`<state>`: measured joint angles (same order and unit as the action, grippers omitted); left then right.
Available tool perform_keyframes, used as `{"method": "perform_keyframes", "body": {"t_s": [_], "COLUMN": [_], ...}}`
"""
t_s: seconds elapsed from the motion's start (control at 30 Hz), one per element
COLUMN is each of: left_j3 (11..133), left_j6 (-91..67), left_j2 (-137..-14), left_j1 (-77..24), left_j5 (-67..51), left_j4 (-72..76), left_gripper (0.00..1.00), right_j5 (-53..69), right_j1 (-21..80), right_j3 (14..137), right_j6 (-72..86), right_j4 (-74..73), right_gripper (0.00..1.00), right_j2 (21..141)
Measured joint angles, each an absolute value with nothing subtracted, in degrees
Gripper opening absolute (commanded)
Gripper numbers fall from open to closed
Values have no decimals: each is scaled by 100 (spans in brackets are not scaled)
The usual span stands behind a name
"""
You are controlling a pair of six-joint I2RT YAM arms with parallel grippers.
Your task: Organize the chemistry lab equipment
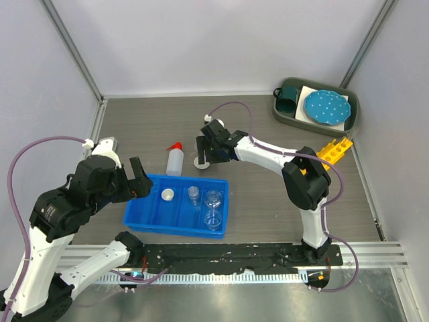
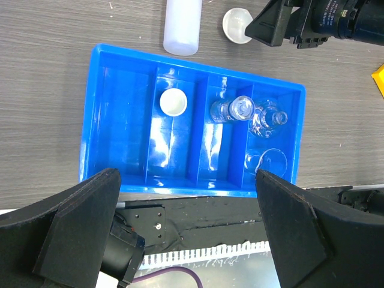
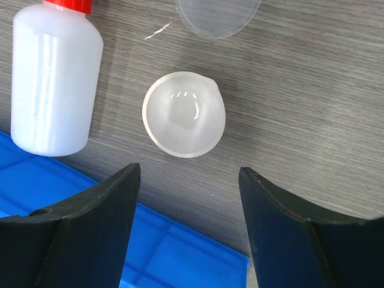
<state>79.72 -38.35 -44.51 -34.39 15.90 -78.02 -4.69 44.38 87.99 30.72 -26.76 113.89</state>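
A blue compartment tray (image 1: 144, 213) holds a small white dish (image 1: 167, 194), a small clear beaker (image 1: 194, 194), a flask (image 1: 213, 198) and another clear beaker (image 1: 213, 219). The white squeeze bottle with red nozzle (image 1: 175, 161) lies on the table just behind the tray. A second white dish (image 3: 184, 114) sits on the table beside it. My right gripper (image 3: 189, 180) is open and empty, hovering over that dish. My left gripper (image 2: 186, 180) is open and empty above the tray's near left side. The yellow holed rack (image 1: 334, 149) lies at the right.
A green bin (image 1: 285, 115) at the back right holds a teal mug (image 1: 289, 100) and a blue white-dotted plate (image 1: 326, 107). A clear round piece (image 3: 218, 15) lies just beyond the dish. Walls and frame posts enclose the table.
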Motion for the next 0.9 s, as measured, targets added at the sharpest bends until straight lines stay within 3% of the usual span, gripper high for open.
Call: {"method": "perform_keyframes", "body": {"t_s": [0.9], "left_j3": [8044], "left_j6": [-3833], "left_j2": [-4499], "left_j1": [-3441], "left_j5": [1603], "left_j4": [-7802], "left_gripper": [100], "right_j5": [-228], "right_j1": [4215], "right_j3": [8890], "right_j6": [3111], "right_j4": [-2482], "right_gripper": [71], "right_j2": [11863]}}
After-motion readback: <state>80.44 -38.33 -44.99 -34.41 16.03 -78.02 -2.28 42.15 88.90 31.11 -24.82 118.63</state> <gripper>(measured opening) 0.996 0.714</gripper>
